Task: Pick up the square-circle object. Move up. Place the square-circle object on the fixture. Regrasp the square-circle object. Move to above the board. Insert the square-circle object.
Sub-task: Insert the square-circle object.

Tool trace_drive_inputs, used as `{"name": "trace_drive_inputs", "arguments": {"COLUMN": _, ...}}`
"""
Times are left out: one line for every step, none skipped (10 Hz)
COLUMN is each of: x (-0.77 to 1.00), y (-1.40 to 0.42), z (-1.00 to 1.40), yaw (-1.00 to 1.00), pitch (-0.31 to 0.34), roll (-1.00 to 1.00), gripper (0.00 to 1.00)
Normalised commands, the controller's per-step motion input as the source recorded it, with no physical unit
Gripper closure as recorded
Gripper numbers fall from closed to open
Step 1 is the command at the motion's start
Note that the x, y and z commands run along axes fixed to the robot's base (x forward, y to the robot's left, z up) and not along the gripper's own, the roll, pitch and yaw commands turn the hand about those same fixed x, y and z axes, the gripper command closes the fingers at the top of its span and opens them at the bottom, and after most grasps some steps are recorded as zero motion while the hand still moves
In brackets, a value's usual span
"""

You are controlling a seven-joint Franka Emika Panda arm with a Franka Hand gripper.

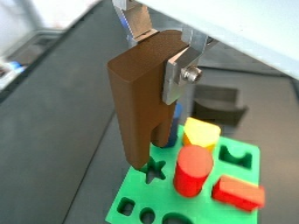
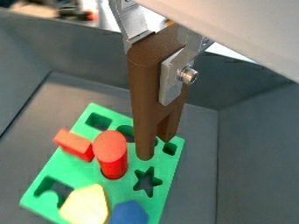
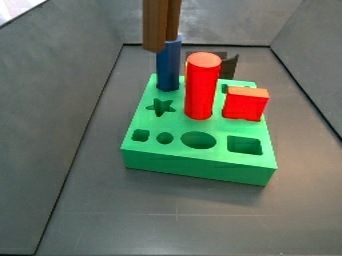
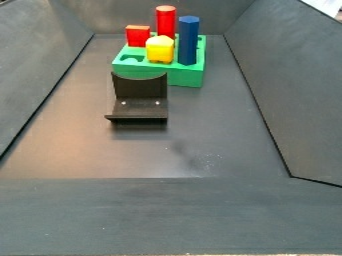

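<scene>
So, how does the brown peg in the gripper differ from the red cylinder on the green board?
The square-circle object is dark brown; the red cylinder is bright red. The square-circle object hangs above the board, clamped in the gripper, while the red cylinder stands seated in the board. The square-circle object has flat faces up top; the red cylinder is round throughout. Both stand upright.

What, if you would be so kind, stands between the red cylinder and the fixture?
In a side view, the yellow piece stands on the board between the red cylinder and the fixture.
</scene>
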Motion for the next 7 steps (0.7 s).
{"name": "trace_drive_inputs", "arguments": {"x": 0.00, "y": -0.06, "z": -0.28, "yaw": -1.00, "pitch": -0.059, "roll": -0.02, "gripper": 1.00}}
{"name": "trace_drive_inputs", "arguments": {"x": 0.00, "y": -0.06, "z": -0.28, "yaw": -1.00, "pitch": -0.056, "roll": -0.02, "gripper": 1.00}}
{"name": "trace_drive_inputs", "arguments": {"x": 0.00, "y": -0.06, "z": -0.28, "yaw": -1.00, "pitch": -0.054, "roll": -0.02, "gripper": 1.00}}
{"name": "trace_drive_inputs", "arguments": {"x": 0.00, "y": -0.07, "z": -0.29, "yaw": -1.00, "pitch": -0.061, "roll": -0.02, "gripper": 1.00}}
{"name": "trace_drive_inputs", "arguments": {"x": 0.00, "y": -0.07, "z": -0.29, "yaw": -1.00, "pitch": -0.060, "roll": -0.02, "gripper": 1.00}}
{"name": "trace_drive_inputs", "arguments": {"x": 0.00, "y": -0.07, "z": -0.30, "yaw": -1.00, "pitch": -0.066, "roll": -0.02, "gripper": 1.00}}
{"name": "trace_drive_inputs", "arguments": {"x": 0.00, "y": -0.08, "z": -0.30, "yaw": -1.00, "pitch": -0.071, "roll": -0.02, "gripper": 1.00}}
